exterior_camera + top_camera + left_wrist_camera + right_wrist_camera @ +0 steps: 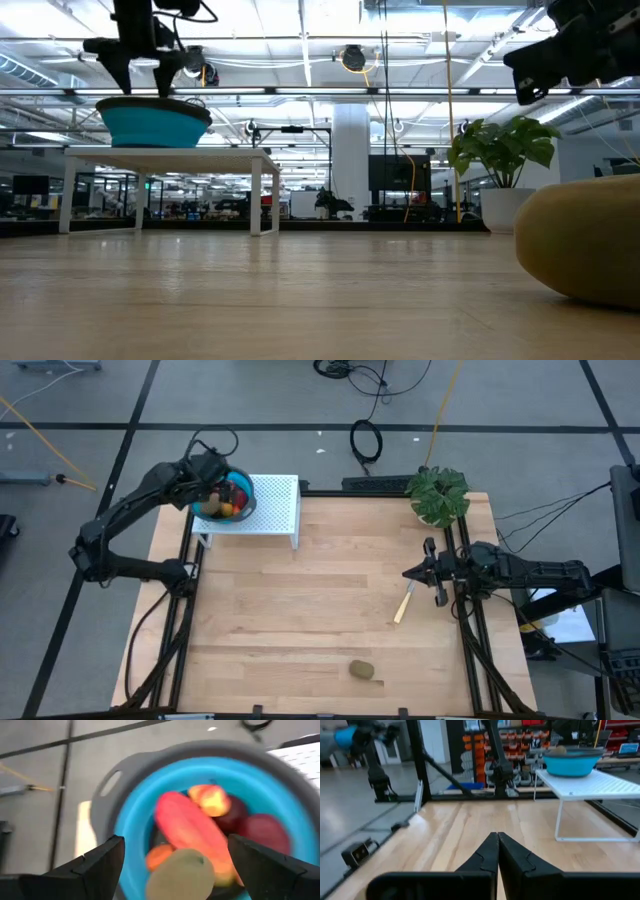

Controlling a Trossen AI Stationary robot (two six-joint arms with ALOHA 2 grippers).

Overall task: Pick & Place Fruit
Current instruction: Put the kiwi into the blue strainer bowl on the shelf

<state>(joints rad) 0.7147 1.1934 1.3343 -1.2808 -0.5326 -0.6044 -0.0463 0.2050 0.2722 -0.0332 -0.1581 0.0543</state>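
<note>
One kiwi [182, 875] in bowl [137, 820], beneath open left pincer [175, 865]

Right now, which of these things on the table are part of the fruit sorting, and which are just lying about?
Part of the job:
- blue bowl on the white stand, holding toy fruit
- kiwi alone on the table
- left gripper, open above the bowl

Just lying about:
- knife with a pale yellow handle
- potted plant
- right gripper, shut, waiting near the knife

Probably a lab: parts shelves [505, 745], glass-walled bays [180, 190], floor cables [366, 438].
</note>
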